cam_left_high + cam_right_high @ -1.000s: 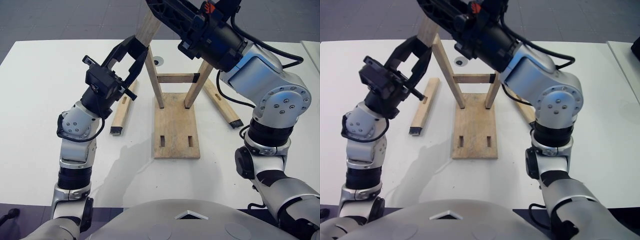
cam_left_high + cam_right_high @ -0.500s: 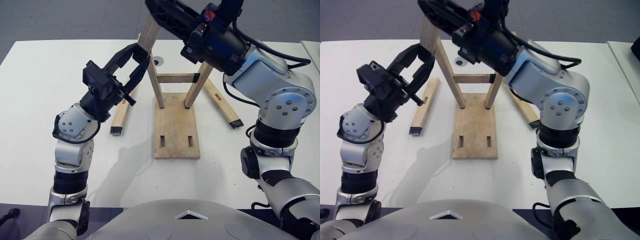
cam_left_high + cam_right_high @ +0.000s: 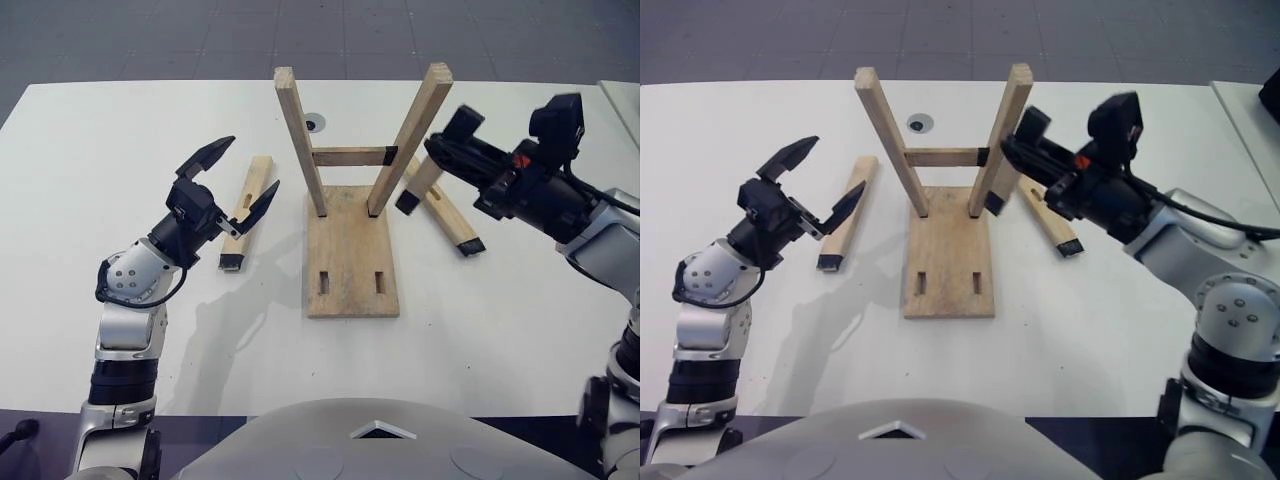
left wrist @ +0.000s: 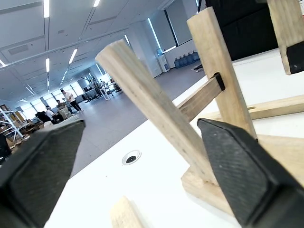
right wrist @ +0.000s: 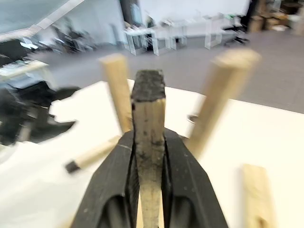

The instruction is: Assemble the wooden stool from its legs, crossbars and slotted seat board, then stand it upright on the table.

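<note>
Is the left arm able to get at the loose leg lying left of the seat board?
Probably yes. The left end effector is open, close above the loose leg, which lies flat on the table with nothing over it.

The seat board (image 3: 350, 270) was laid flat, 2 near slots left empty. 2 legs (image 3: 300, 140), joined by 1 crossbar (image 3: 348, 156), were stood splayed in it. A loose leg (image 3: 247, 208) was laid at its left, another leg (image 3: 452, 224) at its right. A crossbar was clamped in the right gripper (image 3: 445, 145).

— Any lettering you can read?
— None. There's a small red mark (image 3: 518, 160) on the right gripper (image 3: 447, 150), at the right of the frame, too small to read.
— And the crossbar (image 3: 420, 185) it grips?
— Plain wood with a black end.
</note>
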Controlling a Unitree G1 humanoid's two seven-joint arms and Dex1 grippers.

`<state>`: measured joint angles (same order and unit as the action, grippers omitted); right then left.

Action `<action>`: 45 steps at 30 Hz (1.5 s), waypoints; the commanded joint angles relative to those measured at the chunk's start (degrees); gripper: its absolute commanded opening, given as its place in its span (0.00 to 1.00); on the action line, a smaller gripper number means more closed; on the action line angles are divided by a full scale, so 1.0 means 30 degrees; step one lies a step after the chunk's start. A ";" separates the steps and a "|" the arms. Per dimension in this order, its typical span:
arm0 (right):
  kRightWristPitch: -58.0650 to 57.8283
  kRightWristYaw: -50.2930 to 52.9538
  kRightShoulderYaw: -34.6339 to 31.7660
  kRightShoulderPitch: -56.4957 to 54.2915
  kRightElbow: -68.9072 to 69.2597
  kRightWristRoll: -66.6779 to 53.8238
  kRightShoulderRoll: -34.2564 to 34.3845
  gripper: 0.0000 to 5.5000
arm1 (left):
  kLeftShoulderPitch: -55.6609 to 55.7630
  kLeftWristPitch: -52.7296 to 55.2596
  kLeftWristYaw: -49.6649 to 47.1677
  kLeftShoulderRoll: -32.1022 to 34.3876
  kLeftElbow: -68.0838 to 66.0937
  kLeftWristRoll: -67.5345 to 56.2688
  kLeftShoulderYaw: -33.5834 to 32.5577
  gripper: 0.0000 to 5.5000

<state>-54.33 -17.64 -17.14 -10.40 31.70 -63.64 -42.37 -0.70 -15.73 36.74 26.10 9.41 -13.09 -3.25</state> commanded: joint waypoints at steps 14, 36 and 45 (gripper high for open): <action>0.7104 -0.2004 0.3461 -0.2683 -1.0342 1.0423 0.3280 0.08 | 0.0665 -0.0527 -0.0388 -0.0128 -0.0954 0.0853 0.0314 0.98; 1.1210 -0.1494 0.3034 0.1107 -1.1836 1.3816 0.6402 0.08 | 0.0438 -0.0597 -0.0751 -0.0290 -0.0984 0.1043 0.0392 0.98; 1.0018 0.0462 0.0932 -0.0384 -0.7733 1.2720 0.6128 0.25 | 0.0550 -0.0565 -0.0786 -0.0268 -0.1157 0.1042 0.0420 0.98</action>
<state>-21.65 -18.62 -12.06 -8.31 2.79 -24.24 -22.97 0.92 -17.42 34.50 25.32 6.44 -10.81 -2.37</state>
